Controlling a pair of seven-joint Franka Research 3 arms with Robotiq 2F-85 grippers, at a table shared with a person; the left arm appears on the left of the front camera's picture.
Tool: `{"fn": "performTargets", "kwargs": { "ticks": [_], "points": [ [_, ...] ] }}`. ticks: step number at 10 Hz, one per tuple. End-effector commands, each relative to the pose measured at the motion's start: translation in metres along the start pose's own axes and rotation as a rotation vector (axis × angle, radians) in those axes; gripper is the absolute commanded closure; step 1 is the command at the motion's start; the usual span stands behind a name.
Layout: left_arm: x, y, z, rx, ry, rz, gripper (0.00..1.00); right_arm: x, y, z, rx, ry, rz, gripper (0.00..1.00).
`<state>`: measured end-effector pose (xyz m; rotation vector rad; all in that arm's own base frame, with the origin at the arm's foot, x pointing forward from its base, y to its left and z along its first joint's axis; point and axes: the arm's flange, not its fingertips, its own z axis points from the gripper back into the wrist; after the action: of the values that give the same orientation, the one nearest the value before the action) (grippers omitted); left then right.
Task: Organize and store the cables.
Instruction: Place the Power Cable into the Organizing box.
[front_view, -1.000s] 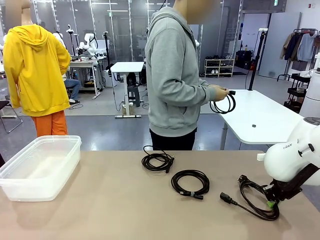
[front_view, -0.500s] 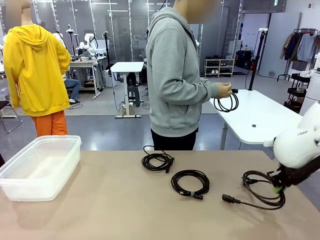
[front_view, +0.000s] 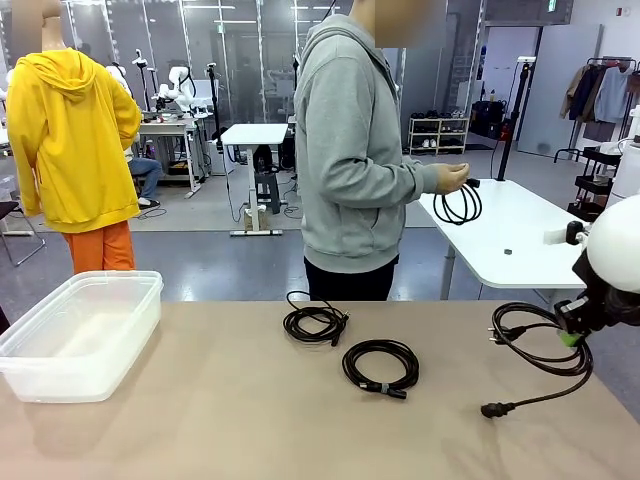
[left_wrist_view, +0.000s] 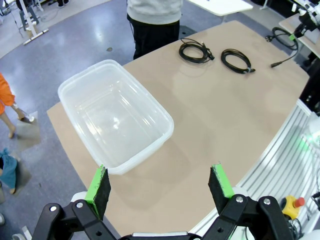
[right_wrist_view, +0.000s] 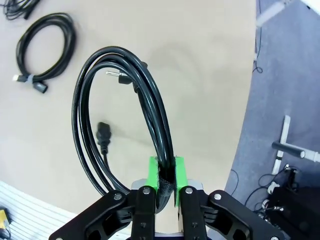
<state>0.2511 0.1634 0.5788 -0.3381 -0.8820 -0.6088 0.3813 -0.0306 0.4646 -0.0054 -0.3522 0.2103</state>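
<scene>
Black cables (front_view: 378, 385), clear bin (front_view: 70, 370), tan table (front_view: 200, 430), grey hoodie (front_view: 350, 150)

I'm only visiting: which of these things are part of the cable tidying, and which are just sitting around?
Belonging to the job: the held cable in the shut right gripper; the tied coil and the loose coil on the table; the fourth coil in the person's hand; the clear bin, probably for storage.
Just about: the white table behind; the clothes rack.

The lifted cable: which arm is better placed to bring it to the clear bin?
Right, probably: the right gripper is shut on the cable; the left gripper hangs open near the bin.
</scene>
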Motion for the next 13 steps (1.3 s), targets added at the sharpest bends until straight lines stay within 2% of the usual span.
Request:
{"fn": "performTargets", "kwargs": {
  "ticks": [1,4,7,10,13],
  "points": [
    [0.001,0.0,0.0,-0.005,0.001,-0.006,0.0,-0.006,0.018,0.011,0.013,-0.002,0.075,1.0],
    [0.001,0.0,0.0,-0.005,0.001,-0.006,0.0,0.033,0.069,0.037,0.12,0.03,0.227,1.0],
    [0.001,0.0,0.0,-0.005,0.001,-0.006,0.0,0.075,0.165,0.069,0.141,-0.004,0.386,1.0],
    [0.001,0.0,0.0,-0.005,0.001,-0.006,0.0,0.103,0.24,0.058,0.233,0.035,0.452,1.0],
    [0.001,0.0,0.0,-0.005,0.001,-0.006,0.0,0.097,0.325,0.027,0.296,0.068,0.59,1.0]
  ]
}}
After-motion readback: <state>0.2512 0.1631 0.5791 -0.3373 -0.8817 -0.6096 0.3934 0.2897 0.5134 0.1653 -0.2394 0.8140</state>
